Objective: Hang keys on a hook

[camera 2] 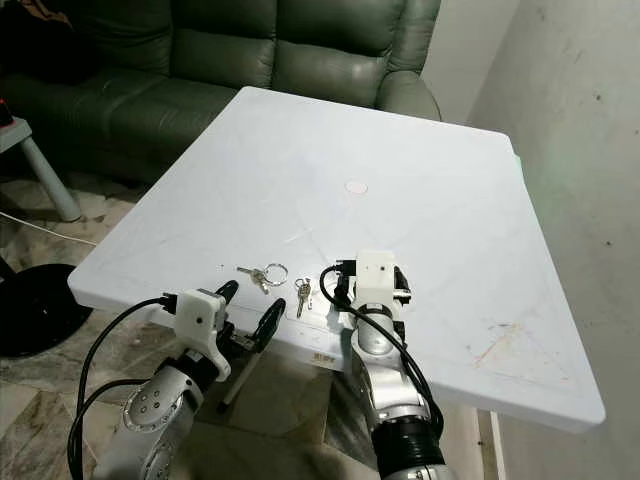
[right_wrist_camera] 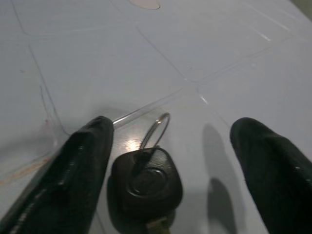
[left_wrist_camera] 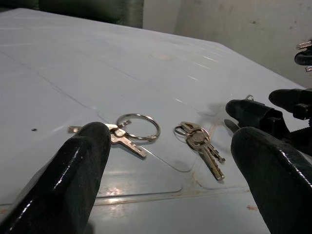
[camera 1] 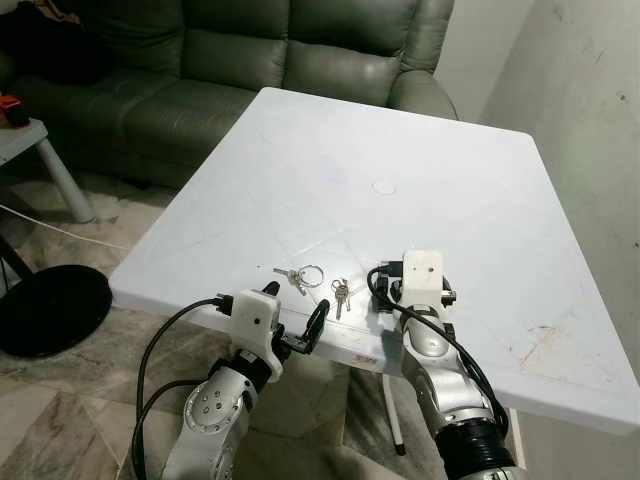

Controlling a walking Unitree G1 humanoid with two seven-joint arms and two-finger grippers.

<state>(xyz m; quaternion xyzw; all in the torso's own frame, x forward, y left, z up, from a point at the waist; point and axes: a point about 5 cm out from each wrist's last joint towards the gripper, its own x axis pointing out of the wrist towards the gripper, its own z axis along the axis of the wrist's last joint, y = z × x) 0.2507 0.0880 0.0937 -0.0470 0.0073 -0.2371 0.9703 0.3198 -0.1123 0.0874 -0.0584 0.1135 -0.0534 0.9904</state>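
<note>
Fingers of the right gripper [right_wrist_camera: 168, 170] are spread wide, straddling a black-headed key [right_wrist_camera: 146, 183] whose wire ring stands up from the white table [camera 1: 300, 150]; nothing is pinched yet. In the head views this gripper sits low over the table's near edge, its wrist block hiding the key beneath it. The left gripper [left_wrist_camera: 170, 180] is likewise spread and empty, poised just off the near edge and aimed across it at two small bunches: two keys on a large ring [camera 1: 297, 276] and, just beside it toward the right arm, a pair of brass keys [camera 1: 341, 293].

Judging by this, the task has barely begun. All the keys lie flat on the table near its near edge, none is lifted, and no hook can be made out, so grasping, carrying and hanging all appear to remain.

Around the work, a small round mark [camera 1: 383, 187] sits near the table's middle and reddish scuffs mark the surface toward the near right corner. A green sofa [camera 1: 250, 50] stands beyond the far edge, a dark round base [camera 1: 50, 310] rests on the floor off the left edge, and a pale wall [camera 1: 590, 120] runs close along the right edge. Nothing lies between either gripper and the keys.
</note>
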